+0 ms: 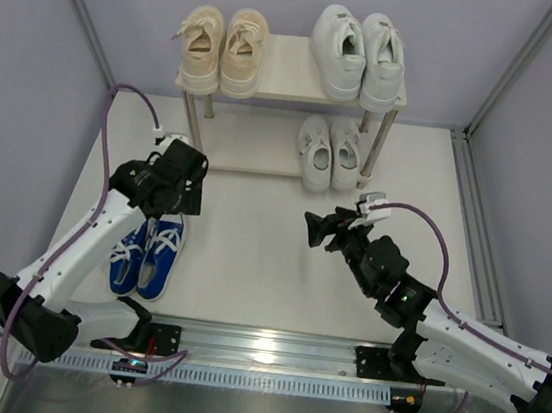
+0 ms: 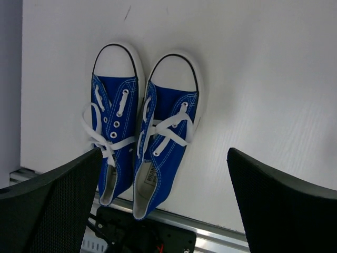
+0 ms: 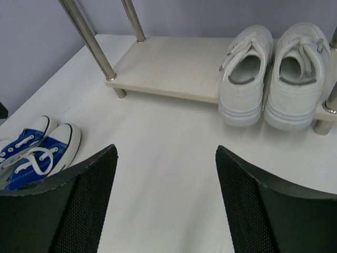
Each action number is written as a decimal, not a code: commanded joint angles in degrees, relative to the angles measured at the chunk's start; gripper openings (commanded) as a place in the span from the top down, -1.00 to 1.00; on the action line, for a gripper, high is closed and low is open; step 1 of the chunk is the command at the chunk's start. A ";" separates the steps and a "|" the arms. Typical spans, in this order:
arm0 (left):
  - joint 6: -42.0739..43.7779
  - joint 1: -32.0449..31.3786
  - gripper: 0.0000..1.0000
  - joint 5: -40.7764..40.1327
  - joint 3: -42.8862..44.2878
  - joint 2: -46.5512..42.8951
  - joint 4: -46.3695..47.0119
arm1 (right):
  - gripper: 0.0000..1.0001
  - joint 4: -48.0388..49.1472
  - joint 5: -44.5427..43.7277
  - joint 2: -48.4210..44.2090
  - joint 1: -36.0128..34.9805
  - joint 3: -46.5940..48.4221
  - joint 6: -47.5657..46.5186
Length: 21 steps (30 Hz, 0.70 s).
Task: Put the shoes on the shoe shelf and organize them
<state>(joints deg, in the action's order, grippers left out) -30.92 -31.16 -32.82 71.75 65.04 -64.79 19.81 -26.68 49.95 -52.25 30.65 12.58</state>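
Small blue canvas sneakers w/ white laces (image 1: pixel 150 251) sit paired by near edge, well apart from low cream two-tier shoe shelf (image 1: pixel 288 67). Left gripper (image 1: pixel 175 194) above them, jaws wide, prob. for pickup; right gripper (image 1: pixel 313 229) apart, empty.

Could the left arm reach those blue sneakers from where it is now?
Probably yes. The left end effector hangs directly over the blue sneakers with its jaws open wide, and nothing lies between them.
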 commanded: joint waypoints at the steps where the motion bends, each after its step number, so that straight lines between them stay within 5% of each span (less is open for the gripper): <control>1: 5.77 6.44 -1.00 3.89 3.75 3.16 -5.69 | -0.55 -8.11 -3.39 -3.89 -1.98 -1.82 6.22; 8: 6.48 18.48 -0.99 6.88 0.60 9.58 -5.88 | -0.55 -13.30 3.55 -10.05 -3.03 -5.69 12.20; 21: 8.06 26.32 -0.99 11.73 -1.70 22.75 -6.13 | -0.55 -18.31 6.64 -17.61 -3.03 -5.96 11.33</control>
<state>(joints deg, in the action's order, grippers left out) -24.43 -5.74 -22.81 69.60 84.84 -70.52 2.15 -20.78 33.76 -54.96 23.77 24.18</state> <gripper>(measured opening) 0.996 0.775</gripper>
